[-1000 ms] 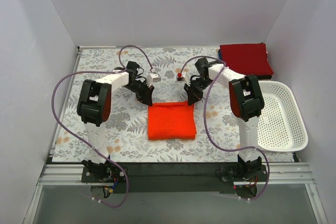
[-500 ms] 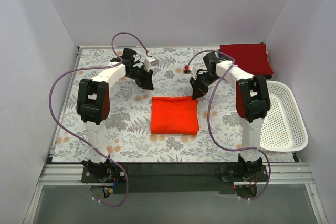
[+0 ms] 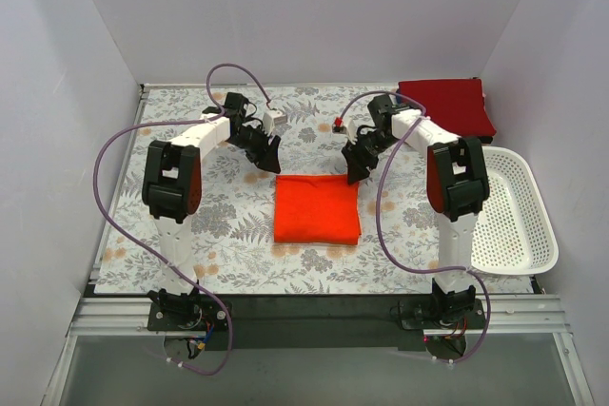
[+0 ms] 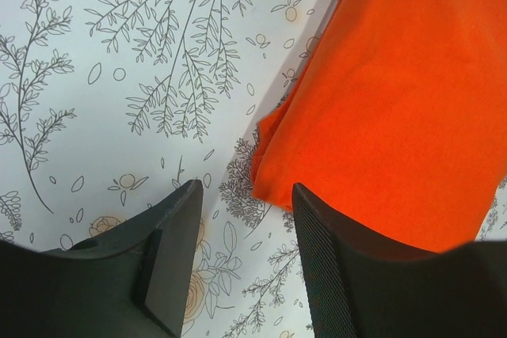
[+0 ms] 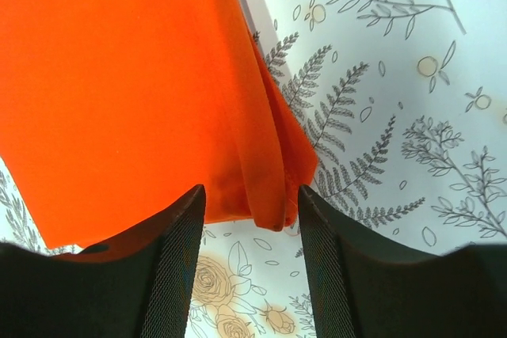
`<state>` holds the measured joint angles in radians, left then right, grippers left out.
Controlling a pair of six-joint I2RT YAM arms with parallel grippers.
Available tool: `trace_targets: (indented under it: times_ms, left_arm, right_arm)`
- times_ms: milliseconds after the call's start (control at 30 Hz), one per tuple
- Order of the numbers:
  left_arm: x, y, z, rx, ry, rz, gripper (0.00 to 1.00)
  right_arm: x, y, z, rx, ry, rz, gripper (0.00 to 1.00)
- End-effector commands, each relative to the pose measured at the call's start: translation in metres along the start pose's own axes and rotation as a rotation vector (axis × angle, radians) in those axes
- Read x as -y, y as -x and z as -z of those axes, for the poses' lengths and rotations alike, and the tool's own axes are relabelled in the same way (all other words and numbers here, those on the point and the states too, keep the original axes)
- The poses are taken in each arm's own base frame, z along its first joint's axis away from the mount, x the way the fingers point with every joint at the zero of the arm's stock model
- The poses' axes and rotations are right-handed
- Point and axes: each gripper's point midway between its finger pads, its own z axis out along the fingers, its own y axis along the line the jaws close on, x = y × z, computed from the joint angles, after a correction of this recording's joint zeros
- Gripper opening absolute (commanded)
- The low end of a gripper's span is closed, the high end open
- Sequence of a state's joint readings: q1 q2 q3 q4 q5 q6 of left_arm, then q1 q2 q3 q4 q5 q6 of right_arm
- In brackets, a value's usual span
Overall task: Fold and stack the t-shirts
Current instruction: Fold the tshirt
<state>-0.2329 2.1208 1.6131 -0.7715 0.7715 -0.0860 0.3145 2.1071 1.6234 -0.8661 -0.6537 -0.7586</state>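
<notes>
A bright orange-red t-shirt (image 3: 317, 208), folded into a rectangle, lies flat on the floral cloth in the middle of the table. My left gripper (image 3: 267, 158) hovers just beyond its far left corner, open and empty; the left wrist view shows that corner (image 4: 273, 184) past the fingertips (image 4: 245, 195). My right gripper (image 3: 355, 169) is at the far right corner, also open, with the shirt's folded corner (image 5: 273, 195) lying loose beyond the fingertips (image 5: 252, 195). A darker crimson t-shirt (image 3: 446, 106) lies folded at the far right corner of the table.
A white perforated basket (image 3: 511, 211) stands at the right edge, beside the right arm. The floral cloth (image 3: 200, 225) covers the table top. White walls close in the left, back and right sides.
Both grippers have opened and let go of the orange-red shirt's far corners. The shirt, shifted slightly away from the arms half a second ago, now lies still.
</notes>
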Motion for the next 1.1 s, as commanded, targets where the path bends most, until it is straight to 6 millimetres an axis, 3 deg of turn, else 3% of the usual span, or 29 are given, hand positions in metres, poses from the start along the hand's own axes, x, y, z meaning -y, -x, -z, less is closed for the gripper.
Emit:
trace_targets:
  times_ms: [0, 100, 200, 367, 467, 500, 533, 600, 633, 700, 867, 1067]
  left_arm:
    - [0.003, 0.002, -0.002, 0.002, -0.024, -0.014, 0.48]
    - [0.005, -0.005, -0.004, -0.018, -0.039, -0.018, 0.49]
    - [0.011, -0.007, -0.004, -0.022, -0.065, -0.025, 0.49]
    - [0.015, -0.013, -0.010, -0.035, -0.084, -0.027, 0.49]
    - [0.017, -0.013, -0.012, -0.038, -0.096, -0.054, 0.36]
    - [0.019, -0.013, -0.013, -0.038, -0.102, -0.055, 0.26]
    - [0.020, -0.012, -0.012, -0.038, -0.104, -0.057, 0.22]
    - [0.022, -0.010, -0.010, -0.035, -0.113, -0.061, 0.15]
    - [0.023, -0.009, -0.009, -0.036, -0.116, -0.062, 0.05]
    - [0.026, -0.007, -0.005, -0.033, -0.123, -0.059, 0.00]
    - [0.047, 0.014, 0.018, 0.012, -0.128, -0.099, 0.00]
    - [0.054, 0.025, 0.029, 0.028, -0.126, -0.102, 0.00]
  right_arm:
    - [0.006, 0.018, 0.008, 0.032, -0.016, 0.012, 0.56]
    - [0.013, 0.015, 0.005, 0.014, -0.029, 0.010, 0.49]
    - [0.016, 0.013, 0.005, 0.002, -0.038, 0.023, 0.33]
    - [0.017, 0.007, 0.003, -0.013, -0.039, 0.020, 0.30]
    - [0.016, 0.005, 0.003, -0.020, -0.039, 0.021, 0.28]
    - [0.015, 0.005, 0.004, -0.018, -0.039, 0.024, 0.25]
    - [0.015, 0.005, 0.004, -0.018, -0.039, 0.025, 0.25]
    - [0.014, 0.006, 0.004, -0.016, -0.038, 0.026, 0.17]
    - [0.013, 0.006, 0.005, -0.014, -0.036, 0.028, 0.12]
    - [0.008, 0.014, 0.011, 0.007, -0.034, 0.043, 0.01]
    - [-0.011, 0.027, 0.036, 0.051, -0.049, 0.081, 0.01]
    - [-0.018, 0.008, 0.043, 0.036, -0.043, 0.076, 0.01]
